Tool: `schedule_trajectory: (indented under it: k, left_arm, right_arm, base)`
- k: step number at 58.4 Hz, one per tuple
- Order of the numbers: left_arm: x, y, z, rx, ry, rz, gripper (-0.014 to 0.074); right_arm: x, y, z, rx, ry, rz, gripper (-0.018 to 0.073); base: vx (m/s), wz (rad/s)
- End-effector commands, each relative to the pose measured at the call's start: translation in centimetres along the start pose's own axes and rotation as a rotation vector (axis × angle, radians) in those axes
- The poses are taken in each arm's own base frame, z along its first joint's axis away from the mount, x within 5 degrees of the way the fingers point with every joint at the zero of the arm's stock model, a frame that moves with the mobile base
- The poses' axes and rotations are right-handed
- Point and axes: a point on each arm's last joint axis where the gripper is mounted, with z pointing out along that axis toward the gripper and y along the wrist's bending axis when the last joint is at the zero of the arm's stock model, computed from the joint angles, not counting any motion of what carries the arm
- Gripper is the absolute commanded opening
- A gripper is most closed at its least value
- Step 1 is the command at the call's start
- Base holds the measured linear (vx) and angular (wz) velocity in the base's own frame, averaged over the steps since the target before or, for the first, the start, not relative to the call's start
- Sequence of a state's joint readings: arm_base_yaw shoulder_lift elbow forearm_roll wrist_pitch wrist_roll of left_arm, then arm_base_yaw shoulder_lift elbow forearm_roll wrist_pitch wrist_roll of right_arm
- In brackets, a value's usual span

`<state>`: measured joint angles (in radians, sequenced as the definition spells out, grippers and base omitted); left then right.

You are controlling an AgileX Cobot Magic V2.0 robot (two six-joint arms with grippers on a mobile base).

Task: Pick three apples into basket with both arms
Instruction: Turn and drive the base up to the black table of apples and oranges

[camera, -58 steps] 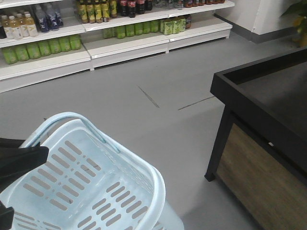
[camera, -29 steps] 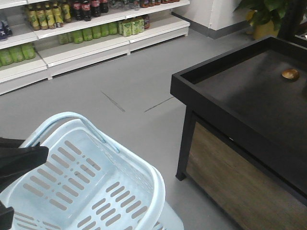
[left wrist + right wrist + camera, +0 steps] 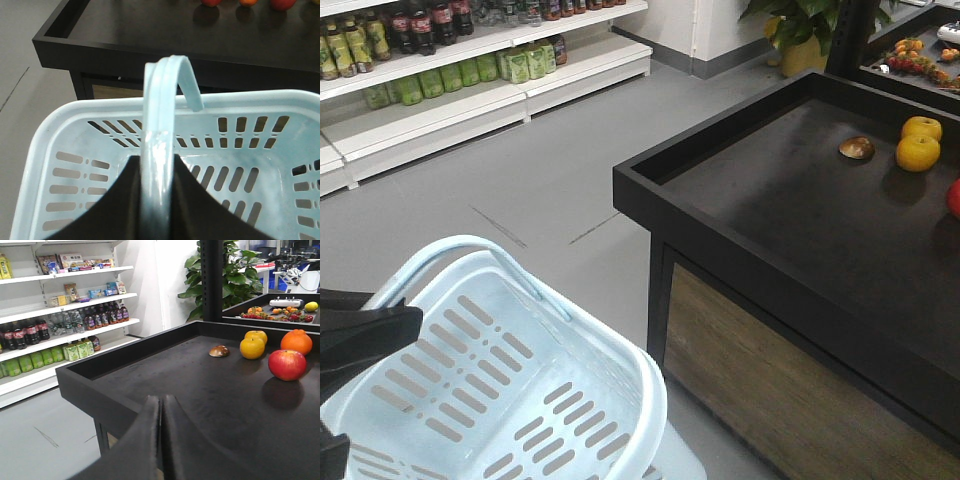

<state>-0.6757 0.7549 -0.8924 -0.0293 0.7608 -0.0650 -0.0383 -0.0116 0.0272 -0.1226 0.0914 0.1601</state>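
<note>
the left gripper [image 3: 158,162] is clamped on the raised loop handle [image 3: 161,100] of the pale blue-white slotted plastic basket [image 3: 250,102], with a dark finger [image 3: 125,200] pressed to each side of the handle. the basket hangs directly beneath this gripper. beyond its far rim stands the black rimmed display table [image 3: 150,35].

the right gripper [image 3: 161,402] has its two fingers pressed together with nothing between them. it hovers over the near part of the table top [image 3: 190,390]. ahead and to its right lies one round red apple [image 3: 287,364] with a yellowish patch. past the apple are a round orange citrus fruit [image 3: 297,341] and two round yellow fruits [image 3: 252,347]. a small brown domed thing [image 3: 219,351] lies almost straight ahead. far off to the gripper's left are white shelves of bottled drinks [image 3: 50,340].

in the front-facing view the basket [image 3: 655,400] is low at the left, with the table just to its right.
</note>
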Motion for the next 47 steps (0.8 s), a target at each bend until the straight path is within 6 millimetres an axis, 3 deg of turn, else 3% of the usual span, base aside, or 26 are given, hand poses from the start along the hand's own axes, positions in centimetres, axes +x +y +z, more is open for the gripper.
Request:
schedule_trajectory:
  k: [1,47]
  left_arm:
    - [-1.57,-0.25,-0.76,0.020,-0.123,-0.018,-0.0006]
    - [-1.57,-0.25,-0.76,0.020,-0.123,-0.018,-0.0006]
  right_arm:
    - [-0.31,0.07,-0.06,-0.008,-0.073,-0.016,-0.0005]
    - [-0.31,0.07,-0.06,-0.008,-0.073,-0.016,-0.0005]
  base:
    - [0.11,-0.10]
    - [0.14,-0.08]
